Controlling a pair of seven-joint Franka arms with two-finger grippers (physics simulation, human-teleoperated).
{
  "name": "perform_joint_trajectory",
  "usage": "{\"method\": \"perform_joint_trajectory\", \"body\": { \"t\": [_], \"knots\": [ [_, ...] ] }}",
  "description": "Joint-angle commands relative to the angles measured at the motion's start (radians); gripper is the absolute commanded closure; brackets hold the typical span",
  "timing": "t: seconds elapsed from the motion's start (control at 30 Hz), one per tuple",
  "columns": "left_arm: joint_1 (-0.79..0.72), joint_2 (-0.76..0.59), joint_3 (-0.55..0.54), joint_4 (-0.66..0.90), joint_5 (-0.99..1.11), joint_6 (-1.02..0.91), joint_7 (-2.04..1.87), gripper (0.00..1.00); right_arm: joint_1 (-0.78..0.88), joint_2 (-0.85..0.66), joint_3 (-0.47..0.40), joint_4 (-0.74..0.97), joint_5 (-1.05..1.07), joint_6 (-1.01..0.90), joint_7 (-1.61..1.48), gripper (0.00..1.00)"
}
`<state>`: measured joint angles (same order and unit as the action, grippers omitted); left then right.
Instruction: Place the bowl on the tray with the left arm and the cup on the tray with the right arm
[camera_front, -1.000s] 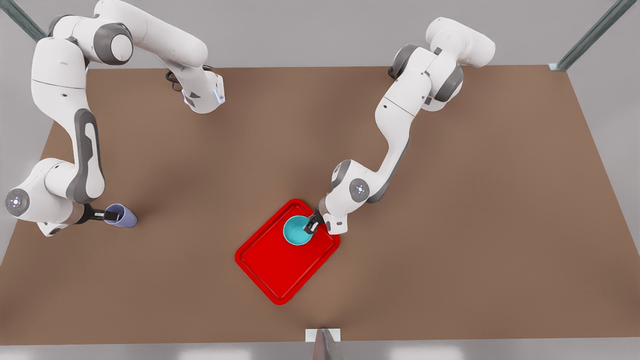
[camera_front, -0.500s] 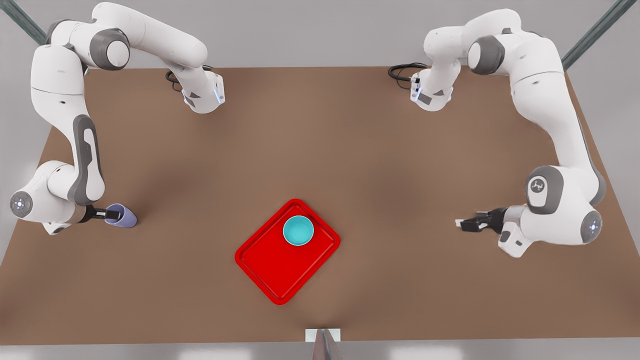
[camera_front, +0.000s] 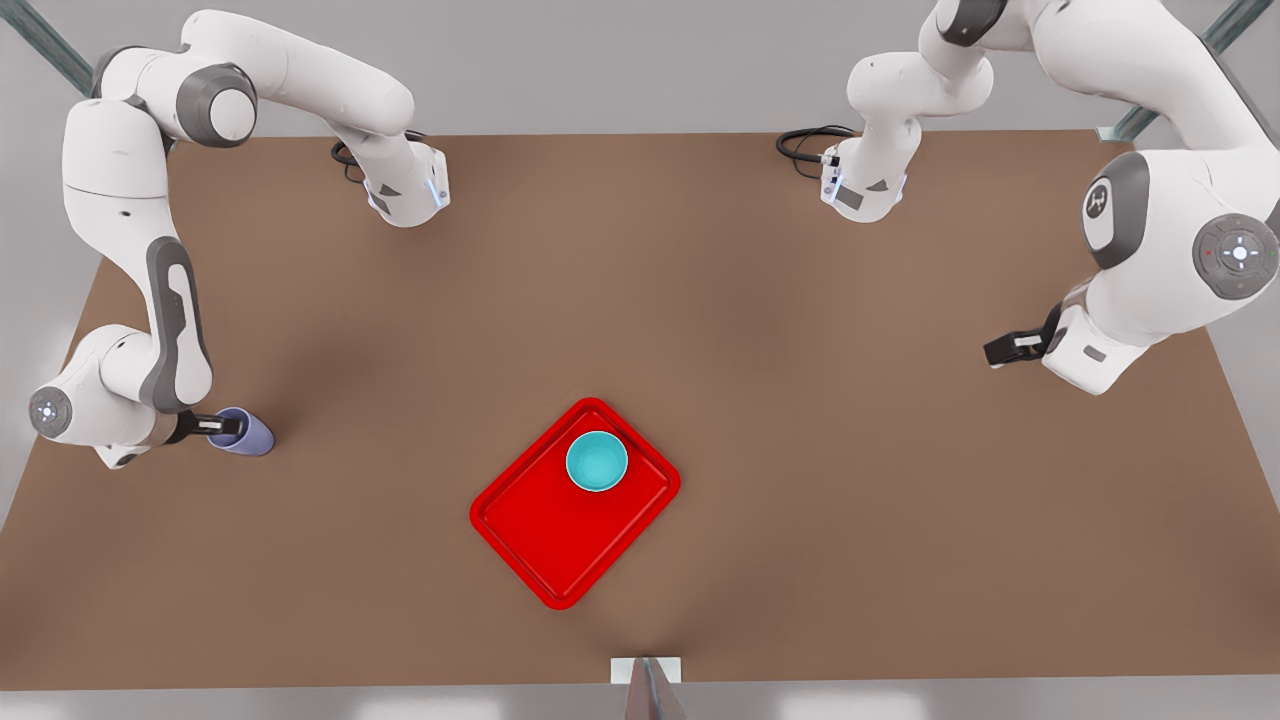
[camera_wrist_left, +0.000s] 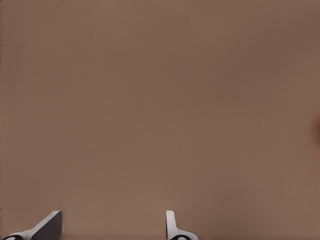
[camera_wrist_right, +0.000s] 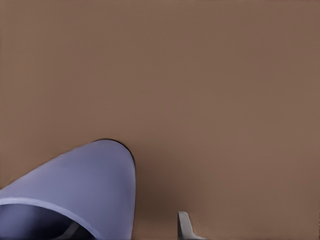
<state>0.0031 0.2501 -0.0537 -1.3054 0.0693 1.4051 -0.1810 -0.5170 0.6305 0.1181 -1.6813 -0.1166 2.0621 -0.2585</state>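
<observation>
While bowl (camera_front: 597, 461) sits on tray (camera_front: 540, 545), right hand (camera_front: 222, 428) grips cup (camera_front: 245, 433) rim; left hand (camera_front: 1003, 349) parted, empty.

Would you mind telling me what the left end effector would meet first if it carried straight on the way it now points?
Probably the tabletop: the left end effector, open over the table, points down toward its bare surface, though depth is uncertain.

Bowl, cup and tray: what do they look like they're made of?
Bowl: smooth turquoise, likely plastic, with an even soft sheen. Cup: pale lavender, matte, probably plastic, thin rim. Tray: bright red, glossy moulded look with a rounded raised rim, probably plastic. All are simulator renders, so this is a guess.
</observation>
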Motion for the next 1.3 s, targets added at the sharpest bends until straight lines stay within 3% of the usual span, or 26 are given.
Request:
{"method": "perform_joint_trajectory", "body": {
  "t": [0.0, 0.5, 0.7, 0.83, 1.27],
  "knots": [
    [0.000, 0.000, 0.000, -0.002, 0.006, 0.000, 0.000, 0.00, 0.002, 0.000, 0.000, 0.000, 0.000, -0.002, 0.001, 0.79],
    [0.001, 0.001, 0.002, -0.006, 0.004, -0.028, -0.002, 0.00, 0.020, -0.017, 0.005, 0.008, 0.002, -0.025, 0.008, 0.79],
    [0.000, 0.001, 0.002, -0.006, 0.004, -0.040, -0.002, 0.00, 0.023, -0.075, 0.167, 0.201, -0.005, -0.243, 0.010, 0.79],
    [0.000, 0.000, 0.002, -0.006, 0.004, -0.046, -0.002, 0.00, 0.025, -0.118, 0.282, 0.204, -0.006, -0.261, 0.022, 0.79],
    [-0.002, 0.000, 0.002, -0.006, 0.006, -0.055, -0.002, 0.00, 0.498, -0.061, 0.291, 0.360, -0.051, -0.298, 0.389, 0.79]
  ]
}}
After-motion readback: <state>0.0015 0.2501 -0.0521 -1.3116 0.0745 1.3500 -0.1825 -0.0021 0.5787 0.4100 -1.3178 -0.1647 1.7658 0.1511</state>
